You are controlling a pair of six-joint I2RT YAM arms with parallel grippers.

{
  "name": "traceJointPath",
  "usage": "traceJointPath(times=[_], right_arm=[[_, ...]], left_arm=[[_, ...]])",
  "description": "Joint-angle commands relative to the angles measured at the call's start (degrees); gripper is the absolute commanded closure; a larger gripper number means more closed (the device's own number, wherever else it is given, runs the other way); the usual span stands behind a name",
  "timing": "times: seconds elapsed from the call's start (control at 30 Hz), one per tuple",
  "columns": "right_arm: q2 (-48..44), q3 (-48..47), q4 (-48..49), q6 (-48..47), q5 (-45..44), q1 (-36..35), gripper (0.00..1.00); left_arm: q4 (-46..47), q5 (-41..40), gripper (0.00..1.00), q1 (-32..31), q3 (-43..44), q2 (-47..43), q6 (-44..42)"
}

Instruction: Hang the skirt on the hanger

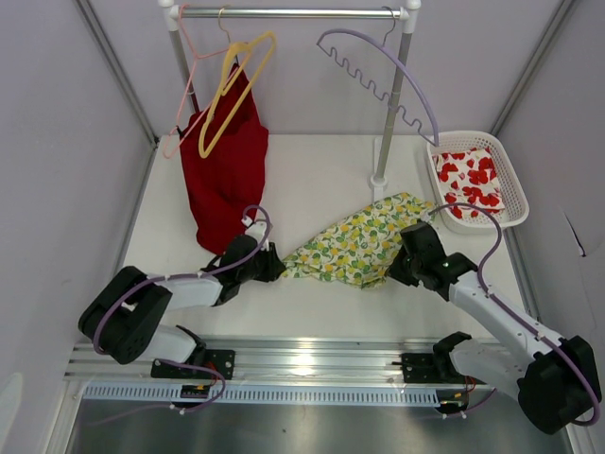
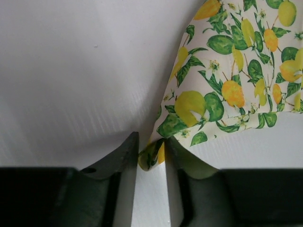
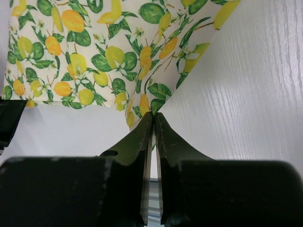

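Note:
The skirt [image 1: 364,241], pale with lemons and green leaves, is stretched between my two grippers just above the table. My left gripper [image 1: 274,265] pinches its left corner; in the left wrist view the folded corner [image 2: 152,156] sits between the two fingers of the gripper [image 2: 151,146]. My right gripper [image 1: 397,267] is shut on the skirt's right edge; in the right wrist view the jaws of the gripper [image 3: 154,116] meet on the cloth [image 3: 94,52]. The yellow hanger [image 1: 232,90] hangs tilted on the rail at the back left, over a red garment.
A metal rail [image 1: 293,13] spans the back on two posts; one post [image 1: 388,142] stands just behind the skirt. A thin pink hanger [image 1: 186,90] and a lavender wavy hanger [image 1: 388,76] hang there. The red garment [image 1: 225,175] hangs left. A white basket [image 1: 510,203] with flowered cloth sits right.

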State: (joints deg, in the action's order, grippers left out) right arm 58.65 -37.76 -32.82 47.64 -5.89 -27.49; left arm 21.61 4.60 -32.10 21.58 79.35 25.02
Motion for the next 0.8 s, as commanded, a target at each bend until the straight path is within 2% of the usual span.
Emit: traceJointPath(times=[0.0, 0.1, 0.13, 0.3, 0.4, 0.47, 0.57, 0.6, 0.63, 0.7, 0.73, 0.77], right_arm=[[-1.8, -3.4, -0.8, -1.3, 0.0, 0.5, 0.9], [-2.4, -4.2, -1.8, -1.5, 0.1, 0.9, 0.91], [-2.6, -5.0, -2.2, -1.8, 0.1, 0.9, 0.91], [-3.5, -13.1, -7.2, -4.7, -1.1, 1.6, 0.94], [-2.7, -21.5, -9.4, -7.7, -0.1, 4.3, 0.95], [-1.4, -28.4, -10.3, -9.8, 1.2, 5.2, 0.96], [3.2, -35.7, -11.7, -12.9, 2.0, 7.3, 0.96], [4.8, -40.7, -11.7, -13.7, 4.8, 8.3, 0.98], [7.9, -43.1, -11.2, -14.5, 6.9, 9.3, 0.99], [11.7, -51.0, -10.1, -17.0, 8.7, 11.3, 0.99], [16.0, -53.8, -9.4, -18.1, 11.2, 11.9, 0.99], [18.5, -56.6, -8.9, -18.9, 12.7, 13.6, 1.0]], left_arm=[[3.4, 3.0, 0.74, 0.4, 0.6, 0.7, -0.1], [2.1, 3.4, 0.9, 0.4, 1.5, -0.2, 0.2], [1.4, 3.2, 1.0, 0.3, 2.2, -0.9, 0.4], [-10.9, -2.3, 1.0, 0.3, 7.5, -10.7, 2.6], [-26.0, -11.7, 1.0, 0.3, 16.3, -19.6, 3.3], [-30.9, -14.3, 1.0, 0.3, 21.9, -21.6, 2.2], [-37.1, -17.6, 1.0, 0.5, 32.2, -22.2, -0.6], [-38.4, -18.2, 1.0, 0.5, 34.3, -21.6, -1.4], [-39.3, -18.7, 1.0, 0.5, 40.6, -20.7, -2.1], [-40.5, -20.3, 1.0, 0.5, 44.3, -17.4, -4.4], [-40.6, -20.8, 1.0, 0.8, 50.0, -16.1, -5.2], [-40.8, -20.8, 1.0, 1.1, 52.0, -14.7, -6.5]])
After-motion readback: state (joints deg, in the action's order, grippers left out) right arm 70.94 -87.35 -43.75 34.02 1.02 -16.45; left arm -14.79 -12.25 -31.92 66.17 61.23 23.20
